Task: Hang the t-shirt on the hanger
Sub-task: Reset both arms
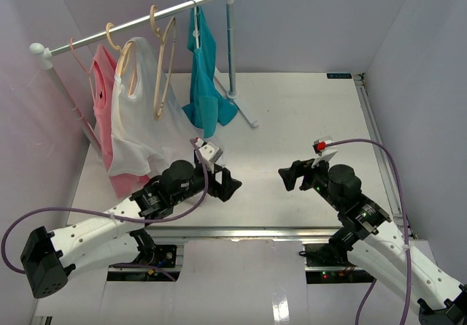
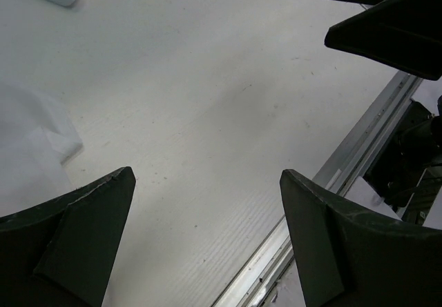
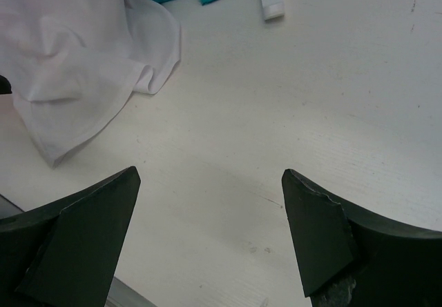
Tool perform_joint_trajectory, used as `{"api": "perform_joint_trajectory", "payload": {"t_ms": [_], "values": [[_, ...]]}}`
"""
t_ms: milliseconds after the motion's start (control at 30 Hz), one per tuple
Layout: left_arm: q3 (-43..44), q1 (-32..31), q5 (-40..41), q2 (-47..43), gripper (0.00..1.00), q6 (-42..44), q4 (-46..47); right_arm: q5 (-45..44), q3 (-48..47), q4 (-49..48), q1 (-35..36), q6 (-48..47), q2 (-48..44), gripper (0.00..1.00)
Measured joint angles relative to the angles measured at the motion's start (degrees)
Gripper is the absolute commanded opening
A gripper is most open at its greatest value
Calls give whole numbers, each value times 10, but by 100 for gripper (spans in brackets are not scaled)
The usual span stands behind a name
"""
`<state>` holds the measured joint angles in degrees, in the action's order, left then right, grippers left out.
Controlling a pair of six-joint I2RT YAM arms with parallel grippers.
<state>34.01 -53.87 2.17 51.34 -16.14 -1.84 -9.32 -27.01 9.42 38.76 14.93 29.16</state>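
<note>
Here, desk: flat white matte desk [image 1: 306,113], faintly scuffed.
Room: pale grey walls [image 1: 306,18] close around it.
T-shirt: wrinkled white cloth t-shirt [image 1: 142,120] hangs on pale beige wooden hanger [image 1: 124,62], on white tube rail [image 1: 139,23], back left; hem touching desk.
Jaws: left gripper [image 1: 228,184] and right gripper [image 1: 288,175] both spread, holding nothing.

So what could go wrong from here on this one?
The t-shirt drapes from its hanger onto the table, close to the open left gripper; an arm move could snag the hem and drag it off. It hangs bunched against the pink garment, so it may sit unevenly.
</note>
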Motion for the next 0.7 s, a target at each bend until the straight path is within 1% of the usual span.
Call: {"api": "perform_joint_trajectory", "payload": {"t_ms": [167,267,433,700], "values": [[-47,0,16,-77,98,10,55,11,16,-9,0,-3,-14,90],[-58,0,24,-102,98,12,81,21,17,-14,0,-5,-16,90],[-81,0,38,-115,98,16,105,27,17,-20,0,-6,-30,90],[-108,0,52,-136,98,21,110,31,17,-24,0,-12,-54,90]]}}
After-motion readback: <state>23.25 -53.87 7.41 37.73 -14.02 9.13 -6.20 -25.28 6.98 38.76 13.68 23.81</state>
